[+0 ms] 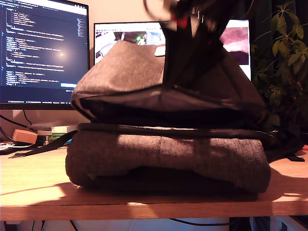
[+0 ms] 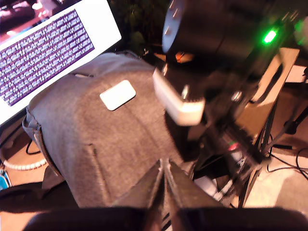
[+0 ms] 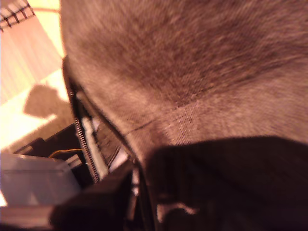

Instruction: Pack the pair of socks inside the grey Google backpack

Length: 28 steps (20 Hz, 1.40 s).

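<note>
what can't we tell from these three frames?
- Pair of socks: in no view; the grey backpack hides its own interior, dark in the exterior view.
- My first gripper: fingers meet, but whether they pinch fabric is hidden at the frame edge.
- My second gripper: jaws lost in dark blur in the second wrist view.
- Arm: motion-blurred in the exterior view.

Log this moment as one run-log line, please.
backpack: on desk, flap lifted, opening visible | socks: not in view | first gripper: shut on backpack fabric | second gripper: state unclear | arm: above backpack
</note>
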Each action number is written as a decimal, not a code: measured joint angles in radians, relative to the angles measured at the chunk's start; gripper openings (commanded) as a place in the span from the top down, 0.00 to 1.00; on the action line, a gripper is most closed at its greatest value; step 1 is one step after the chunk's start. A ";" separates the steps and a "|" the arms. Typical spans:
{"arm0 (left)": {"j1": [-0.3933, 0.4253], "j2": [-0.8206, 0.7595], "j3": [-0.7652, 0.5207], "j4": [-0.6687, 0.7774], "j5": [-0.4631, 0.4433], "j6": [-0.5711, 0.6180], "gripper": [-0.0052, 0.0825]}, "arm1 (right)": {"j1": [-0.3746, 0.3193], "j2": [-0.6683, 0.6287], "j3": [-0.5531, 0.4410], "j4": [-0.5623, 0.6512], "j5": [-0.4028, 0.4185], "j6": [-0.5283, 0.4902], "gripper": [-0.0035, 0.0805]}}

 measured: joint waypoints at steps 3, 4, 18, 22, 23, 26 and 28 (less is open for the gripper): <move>0.002 0.006 0.000 -0.011 -0.001 0.000 0.97 | 0.000 -0.093 0.000 -0.022 0.001 0.100 0.41; 0.002 0.011 0.000 -0.012 0.000 0.000 0.97 | 0.000 -0.123 0.000 -0.043 0.002 0.106 0.41; 0.281 0.264 0.000 0.362 0.116 0.003 0.97 | -0.179 -0.174 0.000 0.546 0.194 0.163 0.97; 0.399 0.286 0.000 0.439 0.145 0.003 0.97 | -0.314 -0.175 -0.048 0.678 0.192 0.169 0.97; 0.434 0.288 0.000 0.447 0.162 0.004 0.97 | -0.351 -0.175 -0.080 0.688 0.182 0.169 0.97; 0.550 0.288 -0.011 0.467 0.223 0.004 0.97 | -0.463 -0.175 -0.190 0.720 0.092 0.181 0.97; 0.619 0.286 -0.045 0.467 0.249 0.004 0.97 | -0.532 -0.186 -0.254 0.759 0.040 0.183 0.97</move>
